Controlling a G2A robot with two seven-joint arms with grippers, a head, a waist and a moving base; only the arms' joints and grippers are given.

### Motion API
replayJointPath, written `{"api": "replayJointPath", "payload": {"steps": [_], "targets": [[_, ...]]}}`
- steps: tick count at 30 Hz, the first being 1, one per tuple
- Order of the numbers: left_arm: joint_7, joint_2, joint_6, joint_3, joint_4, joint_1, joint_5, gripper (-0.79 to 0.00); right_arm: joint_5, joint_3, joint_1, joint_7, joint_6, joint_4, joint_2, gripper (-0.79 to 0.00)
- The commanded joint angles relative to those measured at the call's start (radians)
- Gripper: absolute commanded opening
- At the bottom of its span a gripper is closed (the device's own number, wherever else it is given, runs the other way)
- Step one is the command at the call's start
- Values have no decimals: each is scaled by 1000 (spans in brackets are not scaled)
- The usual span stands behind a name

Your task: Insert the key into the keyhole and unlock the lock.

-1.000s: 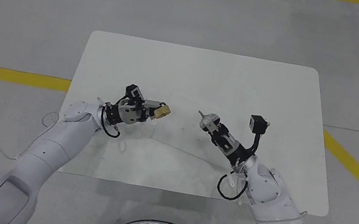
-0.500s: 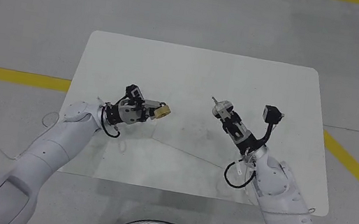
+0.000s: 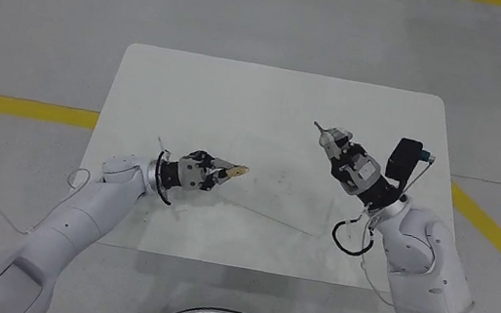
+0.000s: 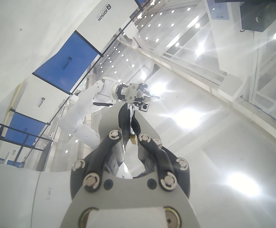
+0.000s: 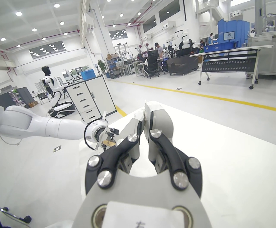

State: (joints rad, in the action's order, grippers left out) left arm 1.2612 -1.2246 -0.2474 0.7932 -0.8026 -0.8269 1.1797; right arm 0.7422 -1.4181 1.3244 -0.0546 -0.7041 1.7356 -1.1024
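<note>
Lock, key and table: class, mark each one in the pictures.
lock (image 3: 235,168), top view, on its brass body
key (image 3: 318,127), top view, on its shank
table (image 3: 289,99), top view, on bare surface

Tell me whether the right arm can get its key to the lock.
Probably yes. The right gripper holds the key above the table, apart from the lock in the left gripper, and nothing stands between them. The key points past the lock, so it needs turning.

Robotics lab: humanoid robot (image 5: 51,83), workbenches (image 5: 224,64), drawer cabinet (image 5: 94,99).
</note>
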Motion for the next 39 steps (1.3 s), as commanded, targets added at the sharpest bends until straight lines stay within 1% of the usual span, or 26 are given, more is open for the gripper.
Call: {"api": "replayJointPath", "payload": {"steps": [1,2,4,7,11,13,15,17,22,26,28,32,35,37,39], "targets": [[0,-3,-5,3,4,4,-5,-785,-2,1,0,0,1,0,0,-785],[4,-4,-3,5,4,6,-7,-785,-2,1,0,0,1,0,0,-785],[1,-2,46,13,-2,18,-48,-785,-2,1,0,0,1,0,0,-785],[19,7,92,34,-20,21,-88,-785,-2,1,0,0,1,0,0,-785],[36,19,104,57,-56,8,-133,-785,-2,1,0,0,1,0,0,-785],[27,25,115,67,-70,5,-164,-785,3,0,0,-1,3,3,0,-785],[24,29,124,79,-87,-1,-178,-785,90,-13,-1,-6,-14,52,4,-785],[20,34,118,91,-106,1,-195,-785,202,-30,5,1,-59,101,10,-785],[-17,50,62,127,-147,11,-246,-785,508,-62,13,55,-133,212,23,-785],[-38,61,46,164,-170,-9,-242,-785,808,-52,11,70,-189,296,37,-785],[-50,65,36,175,-183,-20,-246,-785,959,-28,14,80,-198,329,44,-785],[-84,69,18,190,-214,-41,-252,-785,1205,37,26,118,-162,362,56,-785],[-107,70,10,199,-231,-55,-251,-785,1299,67,42,155,-92,359,59,-785],[-109,71,0,203,-235,-63,-245,-785,1266,64,62,200,-48,344,59,-785],[-109,69,-1,207,-235,-68,-228,-785,1252,62,67,209,-42,339,59,-785]]}}
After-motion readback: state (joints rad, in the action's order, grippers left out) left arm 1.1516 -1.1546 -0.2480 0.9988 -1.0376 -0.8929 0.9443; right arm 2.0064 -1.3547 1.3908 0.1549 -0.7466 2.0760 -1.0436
